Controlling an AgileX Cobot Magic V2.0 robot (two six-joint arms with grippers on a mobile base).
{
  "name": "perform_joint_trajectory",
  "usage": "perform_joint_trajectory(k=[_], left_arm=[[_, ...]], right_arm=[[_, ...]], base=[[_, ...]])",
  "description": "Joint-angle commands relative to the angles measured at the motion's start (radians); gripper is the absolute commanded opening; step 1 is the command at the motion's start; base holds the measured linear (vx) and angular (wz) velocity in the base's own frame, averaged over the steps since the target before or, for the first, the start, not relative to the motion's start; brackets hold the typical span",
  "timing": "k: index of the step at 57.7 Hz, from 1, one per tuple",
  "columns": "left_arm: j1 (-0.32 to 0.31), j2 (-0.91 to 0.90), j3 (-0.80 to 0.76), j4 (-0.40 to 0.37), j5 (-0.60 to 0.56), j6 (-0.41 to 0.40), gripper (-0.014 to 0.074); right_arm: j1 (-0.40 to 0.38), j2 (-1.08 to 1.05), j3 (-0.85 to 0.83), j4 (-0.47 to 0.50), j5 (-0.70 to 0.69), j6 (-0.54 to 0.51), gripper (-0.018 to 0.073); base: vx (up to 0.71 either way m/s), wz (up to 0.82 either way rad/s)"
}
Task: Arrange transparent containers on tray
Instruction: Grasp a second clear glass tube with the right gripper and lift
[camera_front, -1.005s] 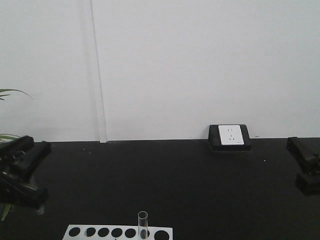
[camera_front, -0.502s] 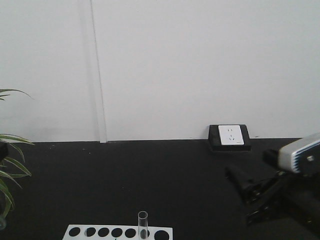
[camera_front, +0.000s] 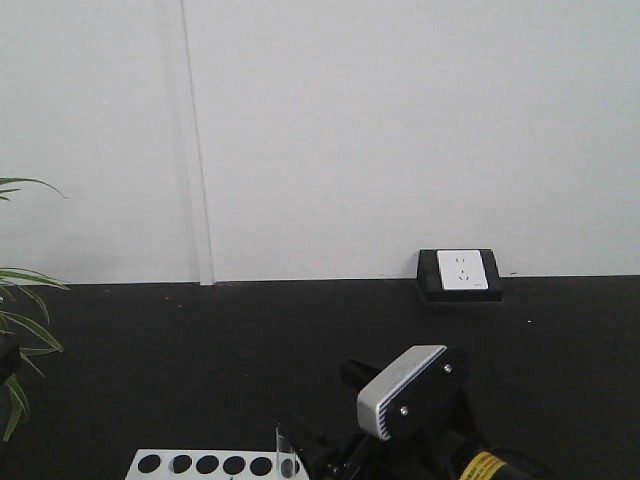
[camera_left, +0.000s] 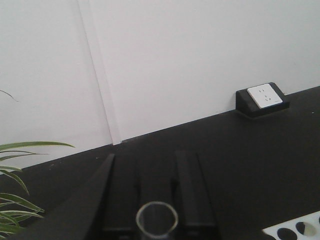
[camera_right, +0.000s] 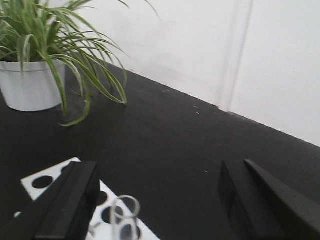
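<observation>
Between the two black fingers of my left gripper (camera_left: 148, 160) I see the round mouth of a clear glass test tube (camera_left: 157, 220), and the gripper is shut on it. Another test tube (camera_right: 125, 217) stands upright in the white rack with round holes (camera_right: 50, 180). My right gripper (camera_right: 160, 200) hovers over that rack, wide open, with the tube nearer its left finger (camera_right: 65, 205) and touching neither finger. In the front view this tube (camera_front: 284, 445) and the rack (camera_front: 200, 463) sit at the bottom edge, beside the right arm's grey wrist housing (camera_front: 405, 405). The tray is this rack.
A potted plant in a white pot (camera_right: 30, 82) stands on the black table (camera_front: 250, 340) to the left. Against the white back wall sits a black block with a white power socket (camera_front: 459, 270). A corner of the rack (camera_left: 295, 230) shows in the left wrist view.
The right arm has swung from the right edge to the bottom centre, up to the rack and its tube. The left arm has dropped out of the front view at the left.
</observation>
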Motion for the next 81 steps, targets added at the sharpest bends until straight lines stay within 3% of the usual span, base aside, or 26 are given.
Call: perform_joint_trajectory(k=[1, 9, 41, 49, 63, 81], left_arm=[[-0.009, -0.005, -0.029, -0.013, -0.081, -0.012, -0.0006], [-0.009, -0.005, -0.029, -0.013, -0.081, -0.012, -0.0006], [-0.009, -0.005, -0.029, -0.013, -0.081, -0.012, -0.0006], [-0.009, -0.005, -0.029, -0.013, -0.081, -0.012, -0.0006], [-0.009, -0.005, -0.029, -0.013, -0.078, -0.012, -0.0006], [-0.009, -0.005, -0.029, -0.013, -0.056, -0.012, -0.0006]], right_arm=[[0.005, 0.004, -0.033, -0.005, -0.170, 0.019, 0.0546], [0.005, 0.037, -0.036, -0.028, -0.227, 0.068, 0.0546], [0.004, 0.279, -0.037, -0.027, -0.446, 0.068, 0.0530], [0.004, 0.291, -0.037, -0.026, -0.473, 0.068, 0.0419], [0.004, 0.284, -0.037, -0.028, -0.466, 0.068, -0.0017], [0.004, 0.080, -0.038, -0.024, -0.360, 0.071, -0.0013]], base=[[0.00, 0.00], [0.00, 0.00], [0.00, 0.00], [0.00, 0.00], [0.00, 0.00], [0.00, 0.00]])
